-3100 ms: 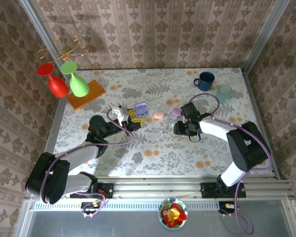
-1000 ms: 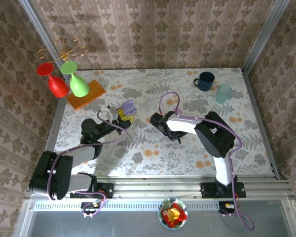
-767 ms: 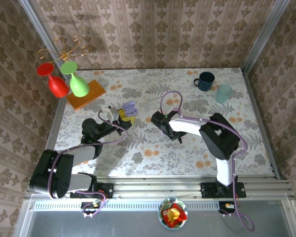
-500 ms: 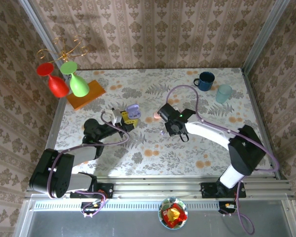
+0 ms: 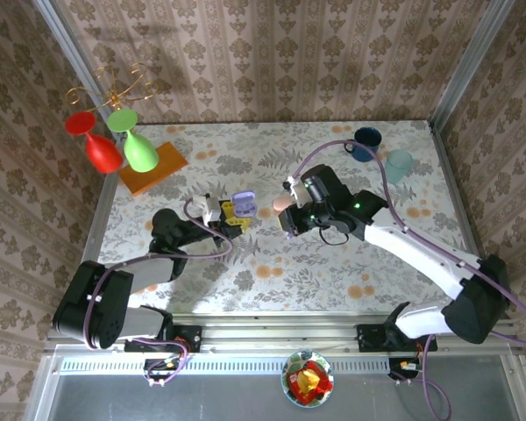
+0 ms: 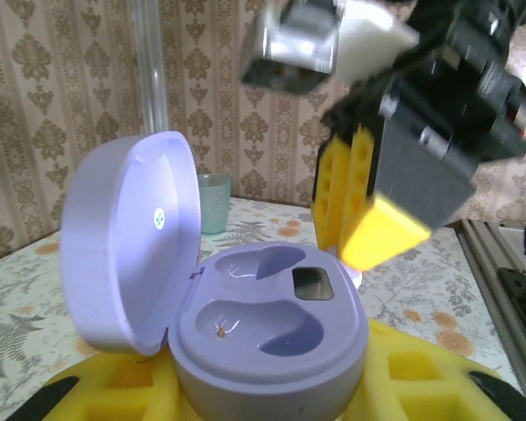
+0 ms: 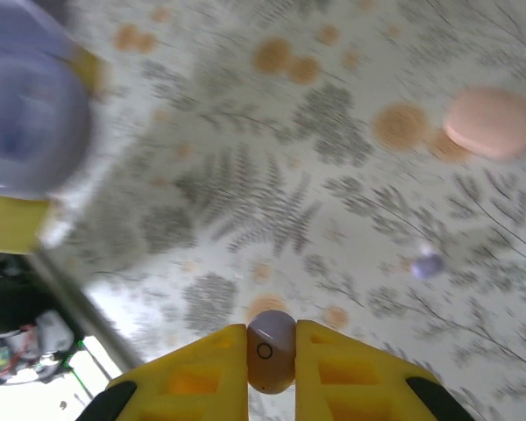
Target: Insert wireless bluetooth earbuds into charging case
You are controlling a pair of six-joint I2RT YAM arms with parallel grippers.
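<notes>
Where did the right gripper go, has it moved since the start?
Yes. The right gripper moved left, from well right of the pink case to just beside it.

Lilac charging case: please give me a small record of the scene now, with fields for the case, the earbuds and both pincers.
case: open lilac pebble-shaped plastic charging case, lid up, both wells empty
left pincer: shut on that case
right pincer: shut on one tiny whitish earbud
loose: tiny lilac earbud lying on floral table
</notes>
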